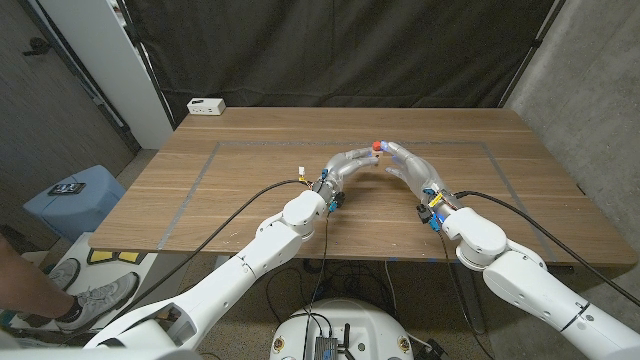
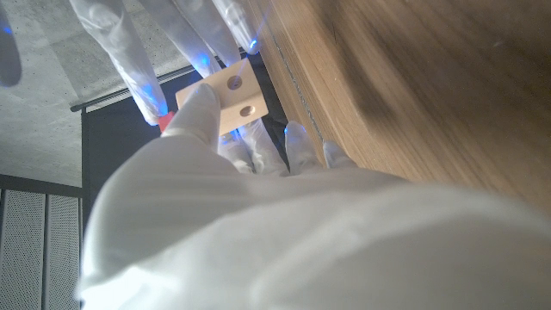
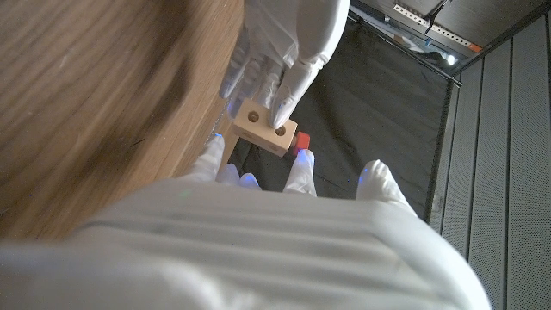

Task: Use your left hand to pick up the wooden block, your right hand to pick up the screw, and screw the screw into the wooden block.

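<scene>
Two white-gloved robot hands meet above the middle of your wooden table (image 1: 250,200): your left hand (image 1: 352,163) and your right hand (image 1: 410,165), fingertips nearly touching. One pale rectangular wooden block (image 2: 232,96) with two round holes in its face sits clamped between the thumb and fingers of your left hand, held clear of the tabletop. One red screw (image 1: 378,146) shows as a small red cap at the tips of your right hand, sitting right against the block's end. One grey taped rectangle (image 1: 200,175) outlines the work area on the brown plank surface. Farther back, one small white box (image 1: 206,105) rests at the table's far left corner. Behind everything, one black curtain (image 1: 340,50) closes off the room.
</scene>
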Available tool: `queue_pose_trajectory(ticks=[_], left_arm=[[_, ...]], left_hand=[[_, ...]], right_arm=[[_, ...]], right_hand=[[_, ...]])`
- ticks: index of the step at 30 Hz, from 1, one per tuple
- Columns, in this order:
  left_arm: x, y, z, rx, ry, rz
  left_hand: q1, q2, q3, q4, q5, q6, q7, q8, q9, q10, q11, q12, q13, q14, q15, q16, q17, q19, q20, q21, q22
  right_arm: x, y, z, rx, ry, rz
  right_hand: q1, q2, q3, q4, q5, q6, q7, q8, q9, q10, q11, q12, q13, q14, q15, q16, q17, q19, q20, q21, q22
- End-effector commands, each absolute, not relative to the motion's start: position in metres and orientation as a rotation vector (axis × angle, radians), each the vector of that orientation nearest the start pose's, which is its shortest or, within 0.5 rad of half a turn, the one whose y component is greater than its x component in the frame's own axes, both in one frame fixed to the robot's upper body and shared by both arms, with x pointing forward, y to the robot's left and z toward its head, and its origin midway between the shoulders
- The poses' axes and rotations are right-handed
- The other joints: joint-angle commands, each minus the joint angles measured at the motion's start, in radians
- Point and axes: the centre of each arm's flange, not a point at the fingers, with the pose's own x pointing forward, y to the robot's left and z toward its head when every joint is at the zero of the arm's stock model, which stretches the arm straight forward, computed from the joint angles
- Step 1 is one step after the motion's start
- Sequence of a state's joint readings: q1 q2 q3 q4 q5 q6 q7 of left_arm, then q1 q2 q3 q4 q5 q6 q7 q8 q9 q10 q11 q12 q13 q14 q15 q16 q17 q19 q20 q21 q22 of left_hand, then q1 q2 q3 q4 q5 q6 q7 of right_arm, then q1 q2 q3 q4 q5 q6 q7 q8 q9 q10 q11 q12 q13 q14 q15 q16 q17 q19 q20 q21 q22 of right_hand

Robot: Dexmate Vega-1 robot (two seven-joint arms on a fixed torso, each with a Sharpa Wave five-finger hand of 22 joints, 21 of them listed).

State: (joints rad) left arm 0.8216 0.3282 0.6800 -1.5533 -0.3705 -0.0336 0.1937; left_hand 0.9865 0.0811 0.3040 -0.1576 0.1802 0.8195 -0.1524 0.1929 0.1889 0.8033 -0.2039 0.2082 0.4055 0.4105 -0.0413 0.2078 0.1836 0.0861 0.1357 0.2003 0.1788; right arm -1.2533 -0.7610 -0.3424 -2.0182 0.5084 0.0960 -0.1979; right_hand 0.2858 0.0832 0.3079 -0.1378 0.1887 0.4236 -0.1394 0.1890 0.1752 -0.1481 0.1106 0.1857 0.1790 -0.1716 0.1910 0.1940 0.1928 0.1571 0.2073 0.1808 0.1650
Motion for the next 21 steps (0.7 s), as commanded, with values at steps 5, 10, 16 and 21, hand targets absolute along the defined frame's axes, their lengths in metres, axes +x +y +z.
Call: queue_pose_trajectory(ticks=[5, 10, 16, 21], left_arm=[[0.6023, 0.0501, -0.0481, 0.144, -0.523, -0.424], [0.6016, 0.0512, -0.0483, 0.145, -0.523, -0.424], [0.6013, 0.0516, -0.0481, 0.143, -0.526, -0.424], [0.6008, 0.0515, -0.0494, 0.140, -0.524, -0.425]], left_hand=[[0.004, 0.009, 0.003, 0.003, 0.008, 0.013, 0.007, 0.005, 0.002, 0.011, 0.002, 0.005, 0.002, 0.007, -0.061, 0.007, 0.002, 0.003, 0.005, 0.004, 0.004], [0.004, 0.010, 0.003, 0.003, 0.008, 0.012, 0.006, 0.004, 0.002, 0.011, 0.001, 0.005, 0.003, 0.007, -0.060, 0.007, 0.002, 0.003, 0.005, 0.004, 0.004], [0.003, 0.009, 0.003, 0.003, 0.008, 0.011, 0.006, 0.004, 0.002, 0.011, 0.001, 0.005, 0.003, 0.007, -0.060, 0.007, 0.002, 0.004, 0.005, 0.004, 0.004], [0.003, 0.009, 0.003, 0.003, 0.008, 0.010, 0.008, 0.004, 0.002, 0.010, 0.001, 0.005, 0.003, 0.007, -0.060, 0.007, 0.002, 0.004, 0.006, 0.004, 0.004]], right_arm=[[0.5031, -0.2059, -0.0640, -0.179, -0.582, 0.352], [0.5027, -0.2045, -0.0653, -0.168, -0.586, 0.351], [0.5020, -0.2045, -0.0656, -0.159, -0.590, 0.341], [0.5005, -0.2085, -0.0649, -0.159, -0.596, 0.327]], right_hand=[[-0.003, 0.007, 0.003, -0.002, -0.003, 0.011, -0.002, 0.005, 0.003, -0.002, -0.003, 0.006, 0.003, -0.037, -0.003, 0.004, 0.002, -0.004, 0.005, 0.004, 0.003], [-0.003, 0.008, 0.003, -0.002, -0.003, 0.010, -0.004, 0.003, 0.003, -0.003, -0.003, 0.006, 0.003, -0.037, -0.004, 0.004, 0.002, -0.005, 0.005, 0.003, 0.003], [-0.003, 0.009, 0.003, -0.001, -0.003, 0.010, -0.004, 0.003, 0.003, -0.002, -0.004, 0.006, 0.003, -0.037, -0.005, 0.005, 0.002, -0.006, 0.004, 0.003, 0.003], [-0.002, 0.010, 0.004, -0.002, -0.003, 0.013, -0.006, 0.003, 0.004, 0.000, -0.002, 0.007, 0.003, -0.035, -0.004, 0.005, 0.002, -0.006, 0.004, 0.004, 0.003]])
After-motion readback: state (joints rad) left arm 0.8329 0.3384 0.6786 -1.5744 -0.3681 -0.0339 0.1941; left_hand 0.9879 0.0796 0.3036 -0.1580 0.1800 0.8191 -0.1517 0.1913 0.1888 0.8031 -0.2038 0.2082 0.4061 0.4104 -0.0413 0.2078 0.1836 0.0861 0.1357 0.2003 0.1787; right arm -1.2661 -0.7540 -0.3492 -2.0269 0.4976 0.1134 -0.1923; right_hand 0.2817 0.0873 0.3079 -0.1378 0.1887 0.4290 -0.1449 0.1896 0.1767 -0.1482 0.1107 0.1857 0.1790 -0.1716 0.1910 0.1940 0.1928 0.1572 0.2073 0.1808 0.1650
